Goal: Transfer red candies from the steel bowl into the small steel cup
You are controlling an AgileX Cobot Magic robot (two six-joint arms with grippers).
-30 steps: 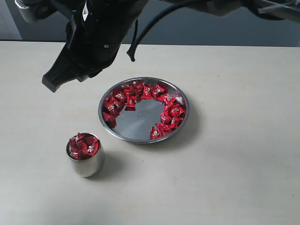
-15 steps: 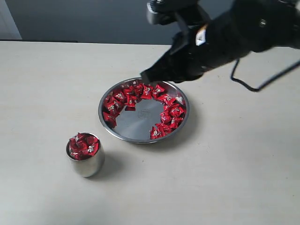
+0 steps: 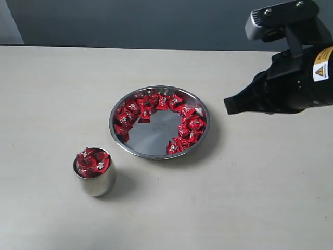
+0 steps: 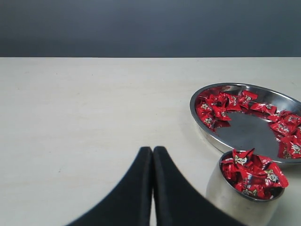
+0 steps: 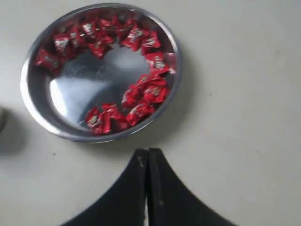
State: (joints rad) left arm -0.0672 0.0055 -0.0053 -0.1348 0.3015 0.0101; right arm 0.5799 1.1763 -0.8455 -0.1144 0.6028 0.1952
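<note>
A pale beige table (image 3: 270, 208) fills the scene beneath a dark back wall (image 3: 130, 21). At right in the exterior view, the black right gripper (image 3: 229, 107) hangs above the tabletop, beside the steel bowl (image 3: 153, 140) and clear of its rim. Its two fingers are pressed together with nothing between them. A yellow warning label (image 3: 319, 70) shows on its housing.

The left gripper (image 4: 153, 151), seen only from its own wrist camera, is likewise closed and empty, fingers tip to tip. It points across bare table, with the small steel cup (image 3: 98, 186) just beside it.

The bowl sits near the table's centre, its mirror bottom bare in the middle. The cup stands upright, near the bowl but apart from it, toward the front left in the exterior view.

Red candies (image 3: 190, 126) lie in a ring along the inside of the bowl's rim, with a gap on the side facing the cup. More of them are heaped to the cup's brim.
</note>
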